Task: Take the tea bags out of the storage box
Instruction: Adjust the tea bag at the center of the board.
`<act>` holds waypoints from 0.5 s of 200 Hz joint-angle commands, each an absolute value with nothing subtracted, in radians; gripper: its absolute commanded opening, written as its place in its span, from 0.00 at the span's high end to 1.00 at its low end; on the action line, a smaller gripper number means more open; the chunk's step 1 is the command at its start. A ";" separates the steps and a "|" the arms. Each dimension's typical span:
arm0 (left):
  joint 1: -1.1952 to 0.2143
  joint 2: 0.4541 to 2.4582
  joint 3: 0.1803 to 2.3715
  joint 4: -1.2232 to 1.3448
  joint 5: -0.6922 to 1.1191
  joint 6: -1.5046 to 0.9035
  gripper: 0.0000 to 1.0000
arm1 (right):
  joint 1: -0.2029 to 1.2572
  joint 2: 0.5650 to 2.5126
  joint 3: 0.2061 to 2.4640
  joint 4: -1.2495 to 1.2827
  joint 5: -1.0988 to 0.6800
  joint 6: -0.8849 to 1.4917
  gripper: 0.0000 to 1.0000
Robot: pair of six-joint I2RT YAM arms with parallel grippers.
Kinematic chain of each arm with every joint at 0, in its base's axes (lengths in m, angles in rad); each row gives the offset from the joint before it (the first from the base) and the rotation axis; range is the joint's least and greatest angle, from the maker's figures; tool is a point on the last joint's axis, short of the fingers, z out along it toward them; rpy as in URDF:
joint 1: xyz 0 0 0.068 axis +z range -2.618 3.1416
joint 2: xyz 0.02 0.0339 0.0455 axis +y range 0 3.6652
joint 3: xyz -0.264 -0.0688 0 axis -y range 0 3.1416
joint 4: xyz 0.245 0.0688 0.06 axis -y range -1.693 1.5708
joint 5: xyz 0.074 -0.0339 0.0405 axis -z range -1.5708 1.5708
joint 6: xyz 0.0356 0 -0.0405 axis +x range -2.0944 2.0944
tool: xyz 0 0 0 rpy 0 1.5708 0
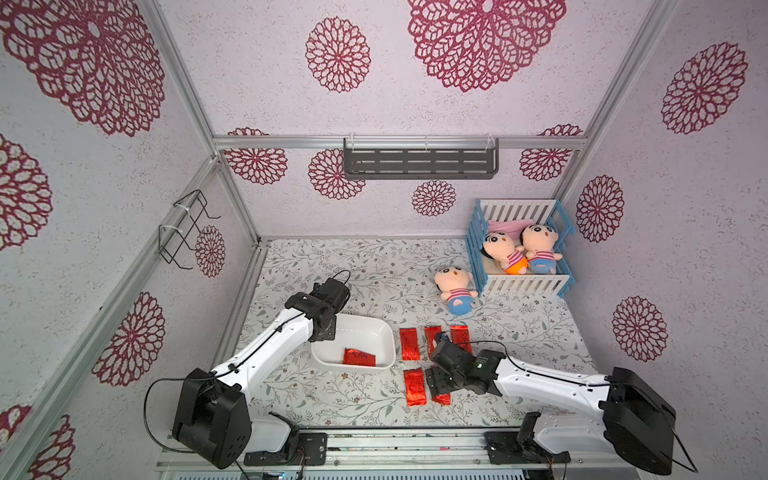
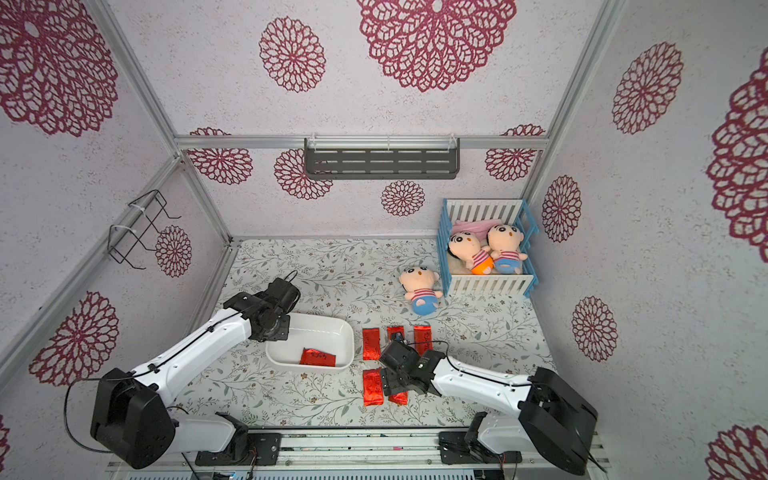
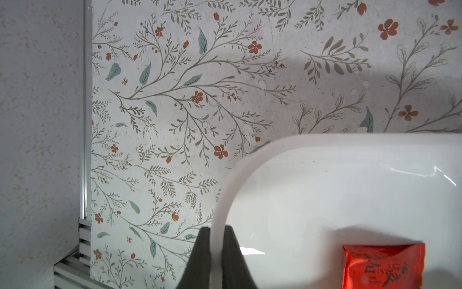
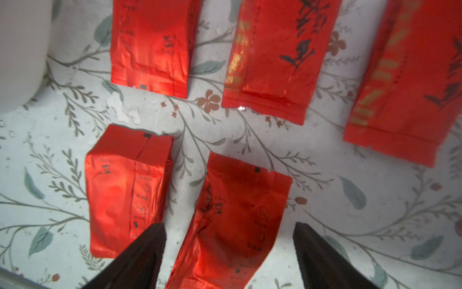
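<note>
The left gripper [image 3: 217,231] is clamped on the rim of the storage box [image 1: 370,330], one finger inside the wall and one outside. This is likely to keep the light tub from sliding or tipping when the other arm reaches in. The box sits left of the middle of the bench [image 1: 332,266], toward its front edge. One tea bag [image 1: 359,357] lies inside, flat against the near wall. Five tea bags [image 1: 409,343] lie on the bench just right of the box in two rows, apart from each other, seemingly so none overlaps. The right gripper [image 4: 228,225] hangs over the near row with its jaws apart, straddling a bag [image 4: 237,212] and holding nothing.
</note>
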State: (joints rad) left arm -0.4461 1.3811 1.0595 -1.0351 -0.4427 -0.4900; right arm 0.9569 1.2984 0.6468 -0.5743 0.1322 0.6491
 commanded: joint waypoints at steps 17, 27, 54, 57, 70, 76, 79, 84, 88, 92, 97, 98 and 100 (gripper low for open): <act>-0.442 1.385 1.071 -1.047 -0.442 -0.482 1.00 | 0.973 1.346 0.658 -0.576 0.150 0.666 0.18; -0.442 1.386 1.071 -1.047 -0.442 -0.480 1.00 | 0.975 1.349 0.656 -0.571 0.141 0.663 0.19; -0.442 1.387 1.070 -1.046 -0.441 -0.482 1.00 | 0.977 1.365 0.654 -0.570 0.134 0.659 0.24; -0.442 1.387 1.070 -1.046 -0.442 -0.482 1.00 | 0.977 1.365 0.655 -0.571 0.133 0.658 0.25; -0.442 1.388 1.070 -1.047 -0.442 -0.480 1.00 | 0.977 1.368 0.657 -0.571 0.135 0.654 0.28; -0.442 1.389 1.070 -1.046 -0.440 -0.481 1.00 | 0.977 1.368 0.658 -0.572 0.139 0.654 0.28; -0.442 1.390 1.069 -1.047 -0.440 -0.482 1.00 | 0.977 1.370 0.658 -0.574 0.142 0.654 0.28; -0.442 1.391 1.070 -1.047 -0.439 -0.481 1.00 | 0.977 1.371 0.662 -0.578 0.148 0.655 0.28; -0.442 1.391 1.071 -1.047 -0.440 -0.480 1.00 | 0.978 1.373 0.663 -0.581 0.151 0.656 0.28; -0.442 1.391 1.071 -1.048 -0.440 -0.480 1.00 | 0.977 1.375 0.666 -0.582 0.154 0.655 0.28; -0.442 1.392 1.071 -1.048 -0.439 -0.481 1.00 | 0.978 1.377 0.667 -0.582 0.152 0.655 0.28; -0.442 1.391 1.071 -1.048 -0.439 -0.480 1.00 | 0.978 1.377 0.666 -0.582 0.151 0.654 0.28; -0.442 1.391 1.072 -1.047 -0.439 -0.481 1.00 | 0.978 1.379 0.667 -0.582 0.152 0.653 0.28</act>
